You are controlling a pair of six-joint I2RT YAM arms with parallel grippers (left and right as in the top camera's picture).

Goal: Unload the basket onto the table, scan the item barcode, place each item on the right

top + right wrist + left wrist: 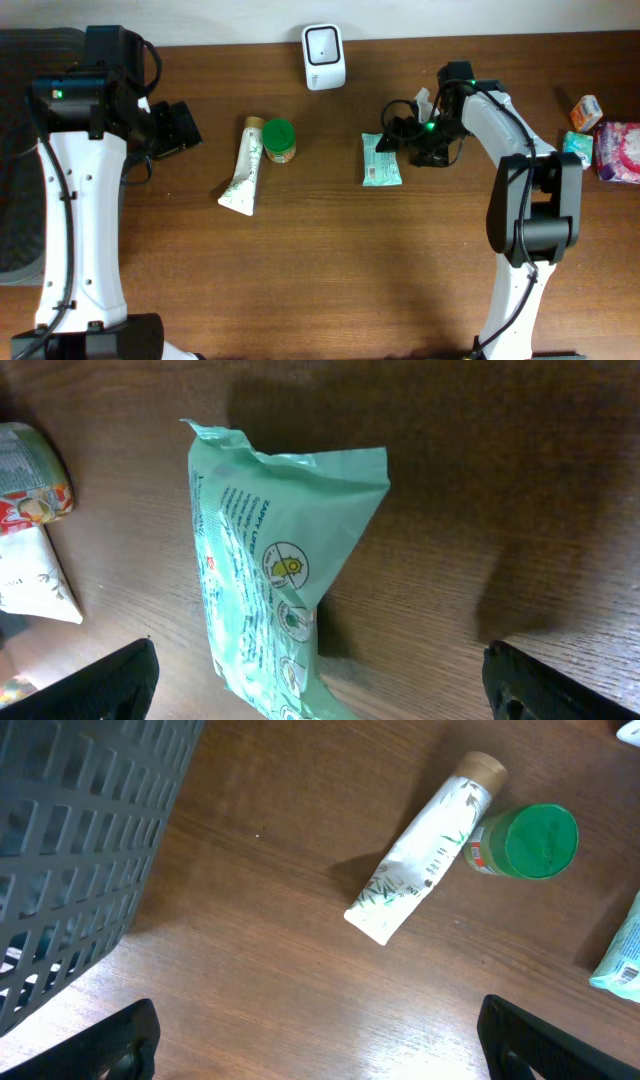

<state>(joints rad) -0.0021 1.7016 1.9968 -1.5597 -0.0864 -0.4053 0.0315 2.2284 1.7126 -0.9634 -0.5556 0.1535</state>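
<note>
A mint-green packet [381,160] lies flat on the wooden table; in the right wrist view the packet [270,570] lies between and ahead of the fingers. My right gripper [408,133] stands open just to its right, [320,685] holding nothing. A white scanner [324,57] stands at the back edge, in the middle. A white tube [243,167] and a green-lidded jar [279,140] lie left of centre, the tube [425,860] and jar [530,842] touching. My left gripper [176,128] is open and empty, [320,1040] well left of the tube.
A dark grey mesh basket [20,150] fills the far left; its wall [70,850] is close to the left gripper. Small packets sit at the right edge: a pink one [620,152], a teal one [577,147] and a small box [587,112].
</note>
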